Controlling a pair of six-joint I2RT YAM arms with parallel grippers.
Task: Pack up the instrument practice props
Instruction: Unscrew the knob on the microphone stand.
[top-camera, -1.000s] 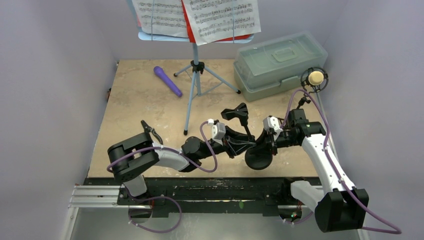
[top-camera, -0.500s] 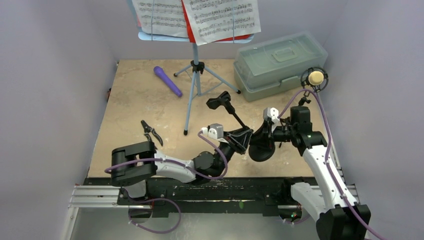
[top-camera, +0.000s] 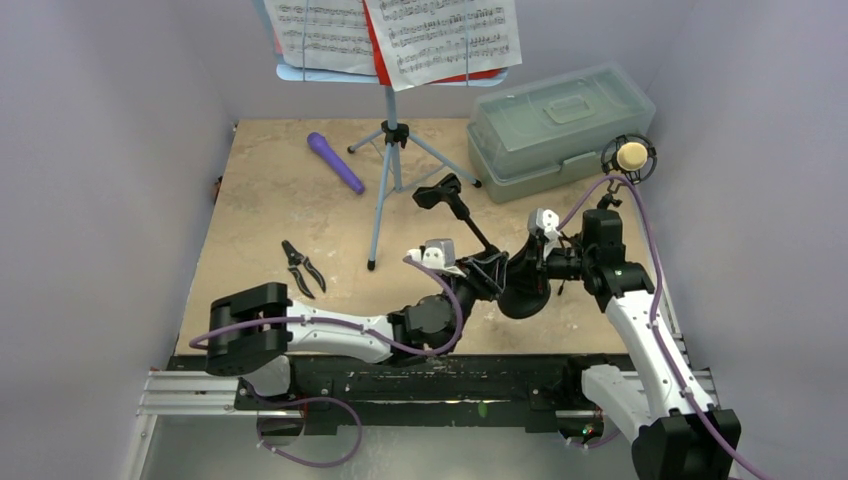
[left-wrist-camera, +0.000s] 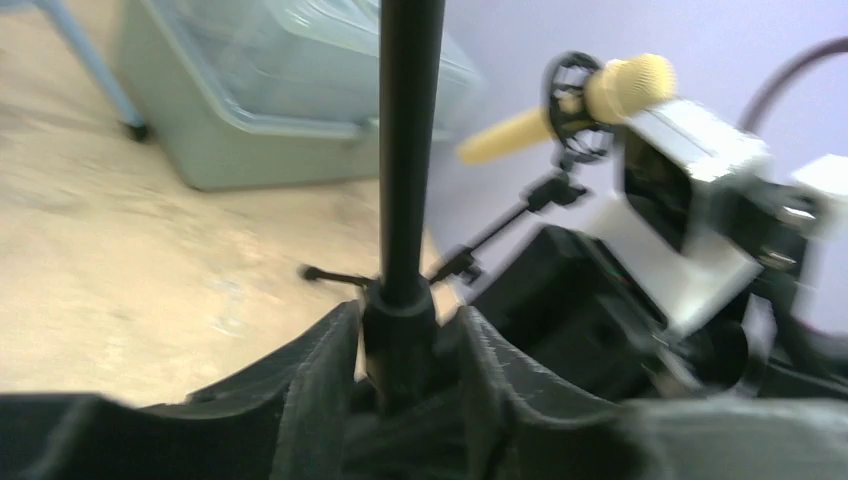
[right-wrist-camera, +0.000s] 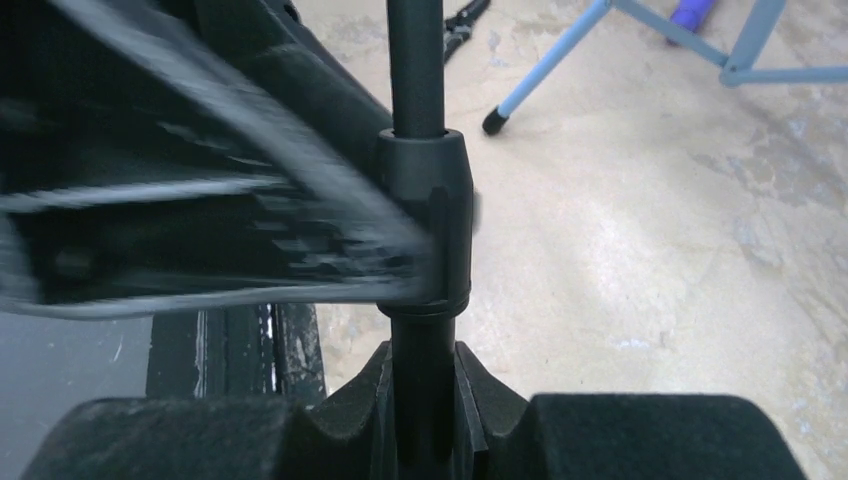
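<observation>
The black microphone holder with a round base is in the near middle of the beige surface, between the two arms. Its long thin pole is tilted, the base at the near right and the clip pointing far and left. The right end effector pinches the pole near the base; the fingers of the left end effector stand on both sides of the pole's collar, but I cannot tell if they press it.
</observation>
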